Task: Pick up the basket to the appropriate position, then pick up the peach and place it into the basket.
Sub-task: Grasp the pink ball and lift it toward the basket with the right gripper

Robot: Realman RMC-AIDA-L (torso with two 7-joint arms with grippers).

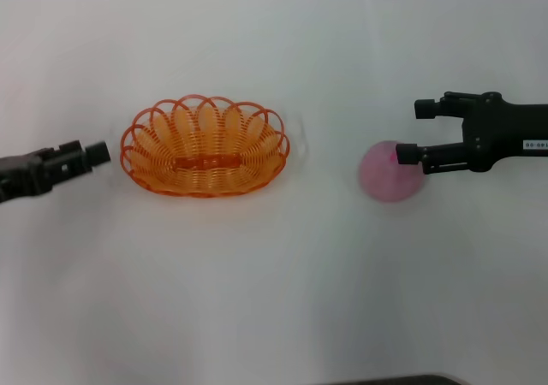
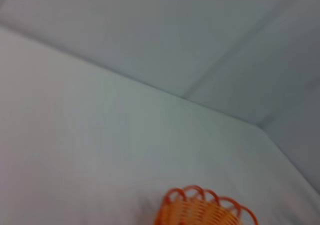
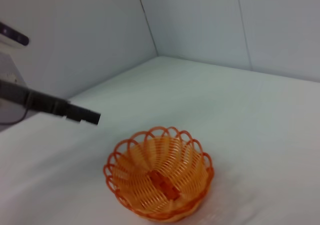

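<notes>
The orange wire basket (image 1: 204,145) stands upright on the white table, left of the middle; it also shows in the left wrist view (image 2: 205,210) and the right wrist view (image 3: 160,177), and nothing lies in it. My left gripper (image 1: 101,151) is just left of the basket's rim, apart from it, its fingers part open. The pale pink peach (image 1: 387,175) rests on the table at the right. My right gripper (image 1: 413,132) is open over the peach's right side, one finger (image 1: 409,155) across its top and the other farther back.
The white table (image 1: 274,299) runs to pale walls at the back (image 3: 200,20). A dark edge (image 1: 394,380) shows at the near border of the head view. Part of the robot's body (image 3: 12,35) stands behind the left arm.
</notes>
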